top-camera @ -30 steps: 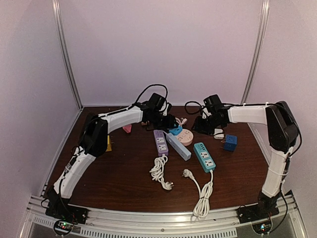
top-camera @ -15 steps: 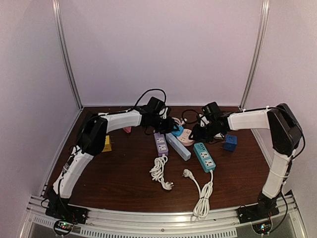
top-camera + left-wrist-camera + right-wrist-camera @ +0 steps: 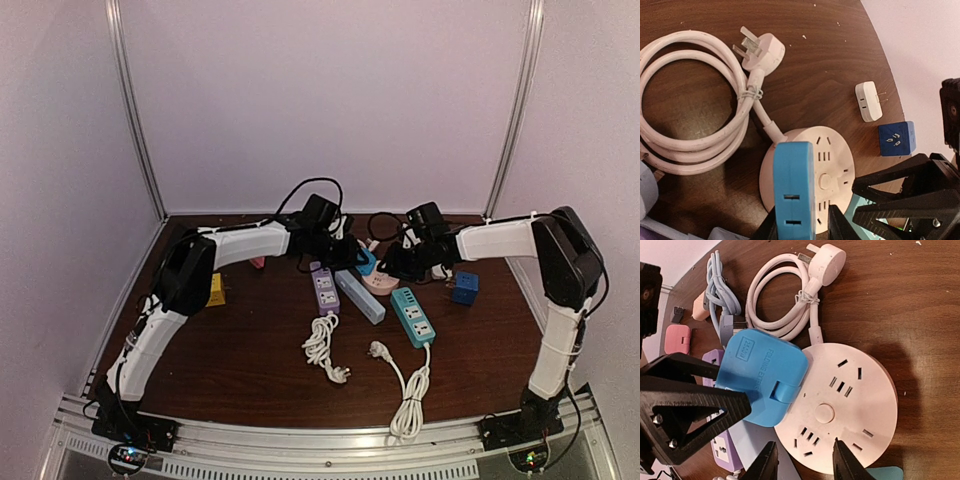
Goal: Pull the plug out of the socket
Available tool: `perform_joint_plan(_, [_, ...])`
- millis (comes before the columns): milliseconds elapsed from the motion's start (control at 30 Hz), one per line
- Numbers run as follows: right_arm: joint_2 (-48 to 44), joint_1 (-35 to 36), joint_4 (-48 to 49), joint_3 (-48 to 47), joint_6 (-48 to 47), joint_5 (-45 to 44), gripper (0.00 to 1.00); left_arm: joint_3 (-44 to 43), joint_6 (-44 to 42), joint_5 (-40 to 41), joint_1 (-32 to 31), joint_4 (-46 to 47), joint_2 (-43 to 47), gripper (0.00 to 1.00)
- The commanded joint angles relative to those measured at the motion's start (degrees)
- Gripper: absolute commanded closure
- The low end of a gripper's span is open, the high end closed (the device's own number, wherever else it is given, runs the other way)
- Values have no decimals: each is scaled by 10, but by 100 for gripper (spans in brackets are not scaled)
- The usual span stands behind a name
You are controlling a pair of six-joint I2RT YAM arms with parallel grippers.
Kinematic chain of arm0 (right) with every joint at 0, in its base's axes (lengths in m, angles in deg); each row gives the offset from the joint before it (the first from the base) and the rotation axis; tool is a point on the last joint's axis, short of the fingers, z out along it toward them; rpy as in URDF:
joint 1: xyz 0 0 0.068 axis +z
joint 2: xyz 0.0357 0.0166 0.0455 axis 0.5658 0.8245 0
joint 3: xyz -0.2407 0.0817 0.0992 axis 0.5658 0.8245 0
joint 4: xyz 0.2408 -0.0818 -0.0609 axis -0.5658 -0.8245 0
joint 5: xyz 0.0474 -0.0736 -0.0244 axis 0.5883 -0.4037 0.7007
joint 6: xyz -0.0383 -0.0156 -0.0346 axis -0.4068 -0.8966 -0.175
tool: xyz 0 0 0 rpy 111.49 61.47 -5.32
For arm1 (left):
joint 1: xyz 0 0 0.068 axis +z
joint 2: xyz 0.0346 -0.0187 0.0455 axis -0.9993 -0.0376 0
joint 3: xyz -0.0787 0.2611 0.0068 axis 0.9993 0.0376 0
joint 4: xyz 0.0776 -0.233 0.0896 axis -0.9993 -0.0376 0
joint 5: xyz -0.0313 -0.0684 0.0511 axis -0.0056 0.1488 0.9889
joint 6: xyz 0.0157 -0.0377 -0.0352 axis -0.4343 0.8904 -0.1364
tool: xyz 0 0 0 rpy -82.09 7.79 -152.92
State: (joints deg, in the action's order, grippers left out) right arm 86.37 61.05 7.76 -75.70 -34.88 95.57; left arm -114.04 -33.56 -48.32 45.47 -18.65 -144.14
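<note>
The blue plug (image 3: pixel 794 190) sits in the round white socket (image 3: pixel 832 170) on the table (image 3: pixel 830 60). The left fingers (image 3: pixel 840 227) straddle the plug. One touches it and the other looks just off it, so whether they are clamped cannot be told. The right fingers (image 3: pixel 846 462) stand apart over the socket's near rim.

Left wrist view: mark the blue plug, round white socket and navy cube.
blue plug (image 3: pixel 794 187), left wrist view, top face.
round white socket (image 3: pixel 837 159), left wrist view, slotted top.
navy cube (image 3: pixel 896 139), left wrist view, top face.
</note>
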Motion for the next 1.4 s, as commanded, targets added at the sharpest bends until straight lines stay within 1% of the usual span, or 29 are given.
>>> perform_joint_plan(0, [18,-16,37,-6,37,22,63,-8,1,-15,-8,12,15,69])
perform_joint_plan(133, [19,-27,54,11,50,27,67,-16,0,-9,-14,5,6,71])
perform_joint_plan(267, [22,-35,60,20,53,28,74,-26,3,-6,-18,3,-1,74])
perform_joint_plan(433, [35,-36,49,15,45,26,85,-44,10,-6,-19,2,-15,86])
perform_joint_plan(500, [40,-36,38,13,42,22,88,-50,12,-5,-19,2,-17,89])
perform_joint_plan(600, [43,-36,22,11,38,8,96,-51,15,-4,-19,6,-18,92])
perform_joint_plan(667, [43,-36,9,9,38,-6,98,-49,19,-6,-19,9,-19,96])
perform_joint_plan(767, [40,-36,2,12,38,-24,99,-36,28,-8,-19,26,-17,100])
perform_joint_plan(1000, [42,-38,-9,15,41,-43,99,27,55,-21,-19,129,7,100])
perform_joint_plan(1233, [48,-38,-34,4,23,-78,99,55,87,-38,-18,191,14,100])
perform_joint_plan(1367, [55,-38,-39,4,15,-86,100,49,122,-48,-17,184,9,100])
